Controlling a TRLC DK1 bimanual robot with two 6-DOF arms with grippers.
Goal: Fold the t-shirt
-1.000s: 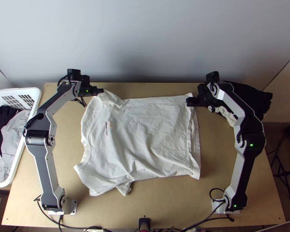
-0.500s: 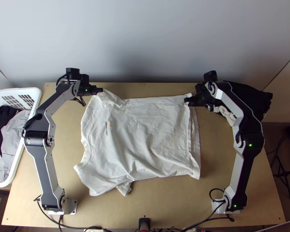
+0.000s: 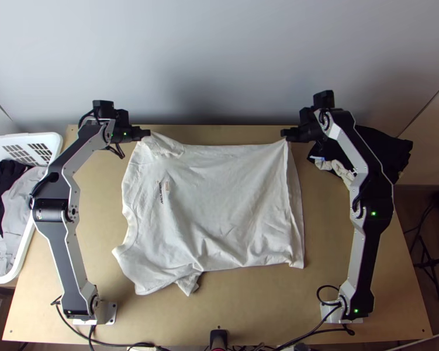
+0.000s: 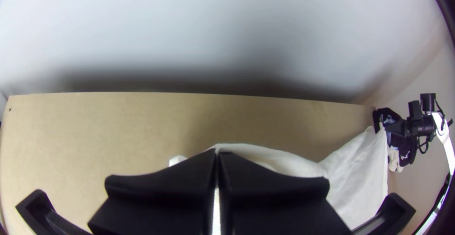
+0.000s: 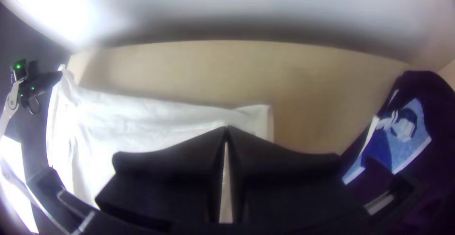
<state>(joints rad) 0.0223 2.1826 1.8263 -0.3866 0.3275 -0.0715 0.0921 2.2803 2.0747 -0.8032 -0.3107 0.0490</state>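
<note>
1. Wall (image 3: 219,58). Pale grey, plain; stands beyond the far edge of the table (image 3: 248,304).
2. Table. Light wood; bears both arm bases at the near corners.
3. Arms, pair. Silver-grey links, black joints. Left arm (image 3: 61,234): stands along the left side of the table. Right arm (image 3: 371,234): stands along the right side, passing over dark cloth at the far corner.
4. T-shirt (image 3: 219,205). White; lies spread across the middle of the table, collar toward the left and hem toward the right, loosely creased. Shows two layers slightly apart at the hem. Rises to a gripper at each far corner.
5. Laundry basket (image 3: 54,153). White plastic, slotted wall; sits at the table's left side, with black cloth (image 3: 6,190) and grey cloth (image 3: 23,199) inside.
6. Dark cloth (image 3: 391,152). Bunched at the far right corner of the table; bears a blue and white print (image 5: 410,133) in the right wrist view. Keeps company with a smaller cream cloth (image 3: 336,168), crumpled beside.
7. Grippers, pair. Left gripper (image 3: 148,134): closed, pinching the far sleeve end of the t-shirt. Right gripper (image 3: 284,134): closed, pinching the far hem corner.
8. Black device (image 3: 218,338). Small; sits at the middle of the near edge.
9. Chest print (image 3: 161,192). Small, dark lettering with an orange touch; faces up.
</note>
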